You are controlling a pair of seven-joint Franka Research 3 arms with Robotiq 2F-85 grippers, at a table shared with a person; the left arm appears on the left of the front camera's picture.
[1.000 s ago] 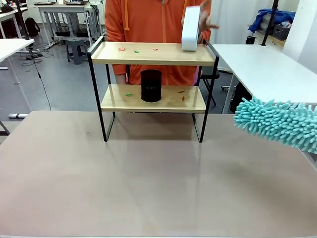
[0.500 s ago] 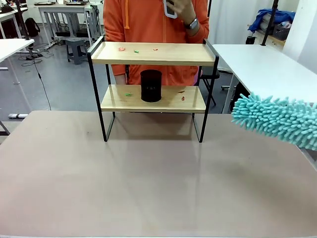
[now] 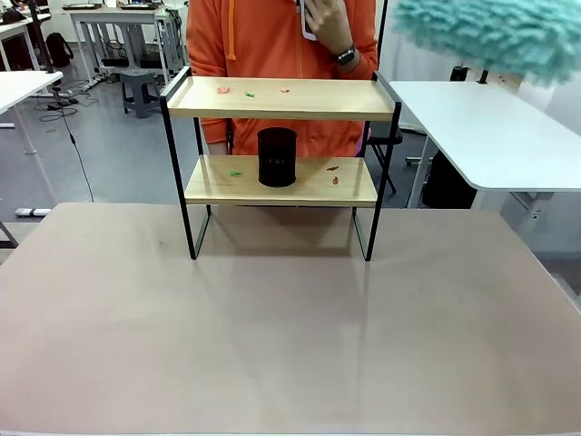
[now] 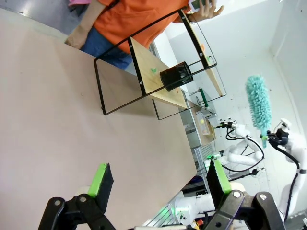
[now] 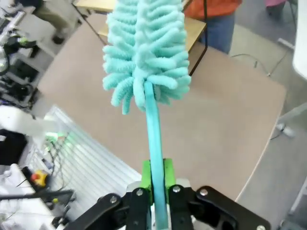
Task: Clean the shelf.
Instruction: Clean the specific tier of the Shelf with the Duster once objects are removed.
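Right gripper (image 5: 157,176): pinched tight on thin teal handle of duster (image 5: 144,52), green pads either side of stem, fluffy head pointing away from wrist. From front cam, duster head up high at top right, above and to right of shelf (image 3: 281,98), not touching it.

Left gripper (image 4: 158,177): jaws spread wide, nothing btwn them, at robot's side of tan table (image 4: 57,120), well apart from shelf.

Shelf: upright at far-middle of table, all legs on tabletop, person in orange top close behind it. Top board: few small scraps (image 3: 250,93) left of centre, pink, green and reddish, spaced apart in a rough row. Lower board: black cup (image 3: 277,156) standing upright approx mid-board, green bit (image 3: 235,173) to its left, couple of orange-red bits (image 3: 334,168) to its right, none touching cup.

Person's hand (image 3: 322,20) raised at chest height above top board, w/ white object (image 3: 305,27) in it; too cropped to ID.
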